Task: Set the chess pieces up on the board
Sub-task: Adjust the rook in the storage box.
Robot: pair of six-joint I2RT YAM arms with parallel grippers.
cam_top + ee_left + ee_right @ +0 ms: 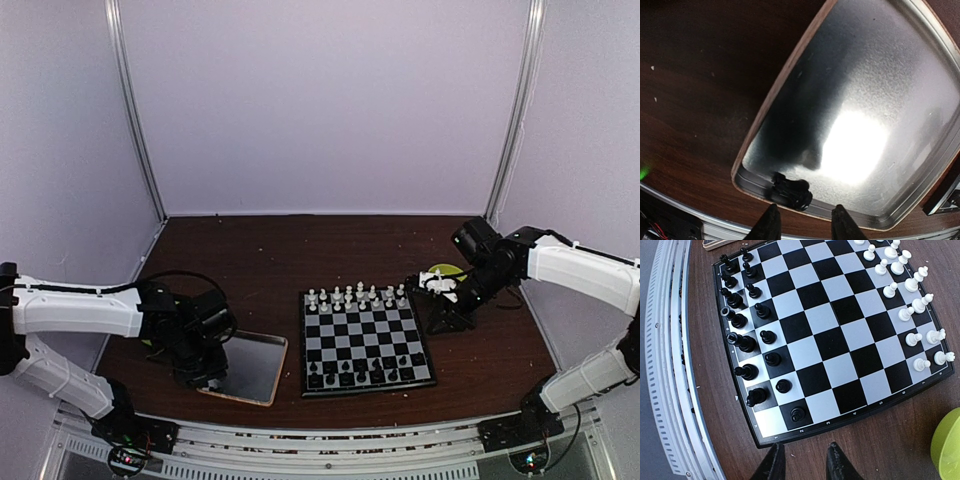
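The board [365, 340] lies mid-table, with white chess pieces [355, 297] along its far rows and black ones [360, 372] along its near rows. In the left wrist view one black piece [790, 190] lies on its side in a corner of the metal tray [900, 75]. My left gripper [805, 208] hangs open just short of that piece, not touching it. My right gripper [804, 446] is open and holds nothing, over bare wood just off the board's edge [850, 417]. The black rows [747, 342] and white rows [912, 285] show there. The corner square [767, 422] nearest those fingers is bare.
The tray [250, 365] sits left of the board, under my left gripper [210, 378]. A lime-green bowl [445, 270] stands right of the board behind my right gripper [440, 322]. The table's metal front rail [670, 390] runs close by.
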